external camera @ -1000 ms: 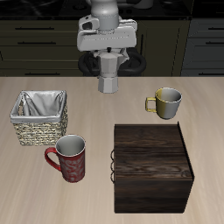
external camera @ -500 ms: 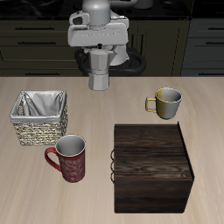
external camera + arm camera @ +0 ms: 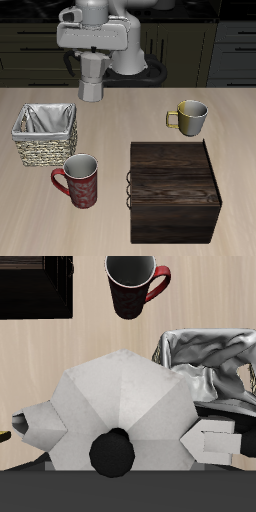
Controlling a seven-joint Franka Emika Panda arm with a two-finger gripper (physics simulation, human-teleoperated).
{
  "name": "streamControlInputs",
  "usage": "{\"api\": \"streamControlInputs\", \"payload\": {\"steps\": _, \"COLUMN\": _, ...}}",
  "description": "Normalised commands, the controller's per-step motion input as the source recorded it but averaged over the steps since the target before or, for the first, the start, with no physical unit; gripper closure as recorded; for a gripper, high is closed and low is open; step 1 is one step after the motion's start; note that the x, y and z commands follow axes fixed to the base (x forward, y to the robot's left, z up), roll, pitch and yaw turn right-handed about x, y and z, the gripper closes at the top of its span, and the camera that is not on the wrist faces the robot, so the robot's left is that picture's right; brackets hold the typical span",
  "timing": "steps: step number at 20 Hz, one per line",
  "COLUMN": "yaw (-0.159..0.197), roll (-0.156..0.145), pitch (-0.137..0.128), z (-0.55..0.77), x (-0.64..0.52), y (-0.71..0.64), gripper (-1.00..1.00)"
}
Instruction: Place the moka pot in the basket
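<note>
The gripper (image 3: 92, 60) is clamped on the moka pot (image 3: 92, 78), holding it in the air above the table's back edge. Nearer the front edge, the basket (image 3: 45, 135) holds only its pale cloth lining. A red mug (image 3: 79, 180) stands just in front of it, a dark wooden box (image 3: 174, 190) sits beside that, closed, and a yellowish mug (image 3: 190, 116) stands farther back.

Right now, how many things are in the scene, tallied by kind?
Mugs: 2, red and yellowish
Moka pot: 1, held in the pincer
Basket: 1
Wooden box: 1
Total: 5
</note>
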Motion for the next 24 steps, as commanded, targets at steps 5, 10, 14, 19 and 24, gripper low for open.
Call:
{"api": "streamControlInputs", "payload": {"steps": 5, "yaw": -0.034, "roll": -0.041, "pitch": -0.023, "z": 0.19, "x": 0.12, "y": -0.37, "gripper": 1.00}}
{"api": "streamControlInputs", "payload": {"steps": 10, "yaw": -0.042, "roll": -0.029, "pitch": 0.007, "z": 0.16, "x": 0.13, "y": -0.29, "gripper": 1.00}}
{"api": "streamControlInputs", "payload": {"steps": 14, "yaw": -0.039, "roll": 0.005, "pitch": 0.043, "z": 0.05, "x": 0.13, "y": -0.19, "gripper": 1.00}}
{"api": "streamControlInputs", "payload": {"steps": 19, "yaw": -0.022, "roll": -0.013, "pitch": 0.033, "z": 0.03, "x": 0.18, "y": -0.37, "gripper": 1.00}}
{"api": "streamControlInputs", "payload": {"steps": 24, "yaw": -0.016, "roll": -0.066, "pitch": -0.001, "z": 0.01, "x": 0.12, "y": -0.38, "gripper": 1.00}}
